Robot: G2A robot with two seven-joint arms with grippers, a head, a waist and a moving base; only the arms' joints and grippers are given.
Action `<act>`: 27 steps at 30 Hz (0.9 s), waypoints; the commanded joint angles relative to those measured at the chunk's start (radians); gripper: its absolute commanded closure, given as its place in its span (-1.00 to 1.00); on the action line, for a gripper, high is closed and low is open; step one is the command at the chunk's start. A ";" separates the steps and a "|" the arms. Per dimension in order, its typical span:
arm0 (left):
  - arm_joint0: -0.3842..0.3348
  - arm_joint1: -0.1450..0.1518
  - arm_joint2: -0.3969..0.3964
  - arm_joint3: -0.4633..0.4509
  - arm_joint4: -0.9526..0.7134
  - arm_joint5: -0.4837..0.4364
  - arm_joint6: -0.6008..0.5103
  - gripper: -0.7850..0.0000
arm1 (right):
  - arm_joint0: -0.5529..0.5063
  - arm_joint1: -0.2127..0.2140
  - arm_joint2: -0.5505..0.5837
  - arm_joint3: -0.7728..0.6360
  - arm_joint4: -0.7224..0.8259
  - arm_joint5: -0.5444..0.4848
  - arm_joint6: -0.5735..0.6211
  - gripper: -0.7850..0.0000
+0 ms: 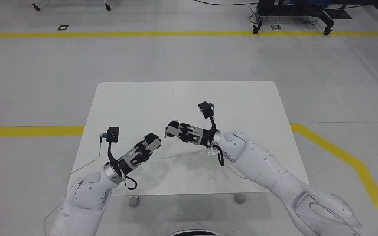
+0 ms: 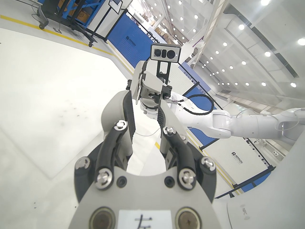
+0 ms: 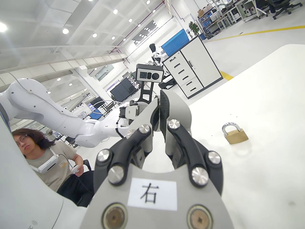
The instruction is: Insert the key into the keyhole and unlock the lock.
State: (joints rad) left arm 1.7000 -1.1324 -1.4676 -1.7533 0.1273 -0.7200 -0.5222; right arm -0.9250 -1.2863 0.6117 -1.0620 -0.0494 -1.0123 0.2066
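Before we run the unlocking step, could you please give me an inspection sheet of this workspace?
Surface: white table with rounded corners.
Job's things: brass padlock lying on the table, apart from both arms; a thin metal piece at the right end effector's tip may be the key.
Clutter: nothing seen.
End effectors: left end effector open and empty; right one shut; tips face each other over the table.
Cables: black cable loop at each wrist.
Surroundings: yellow floor lines, wheeled racks.
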 commanded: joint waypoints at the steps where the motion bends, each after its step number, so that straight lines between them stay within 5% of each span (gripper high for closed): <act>1: -0.001 0.001 0.002 -0.001 -0.002 0.001 -0.004 0.47 | 0.002 -0.003 -0.003 0.003 0.004 0.000 0.006 1.00; 7: -0.003 0.004 0.012 -0.004 0.006 0.008 -0.005 0.53 | 0.009 -0.012 -0.011 0.011 0.022 0.000 0.031 1.00; 15: -0.015 0.008 0.018 0.002 0.010 0.025 -0.003 1.00 | 0.014 -0.021 -0.007 0.020 0.036 0.000 0.062 1.00; 27: -0.018 0.012 0.026 0.005 0.052 0.040 0.029 1.00 | 0.005 -0.027 0.019 0.018 0.046 0.000 0.097 1.00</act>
State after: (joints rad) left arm 1.6803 -1.1205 -1.4424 -1.7486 0.1783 -0.6792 -0.4952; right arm -0.9189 -1.3133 0.6272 -1.0415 -0.0015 -1.0123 0.3026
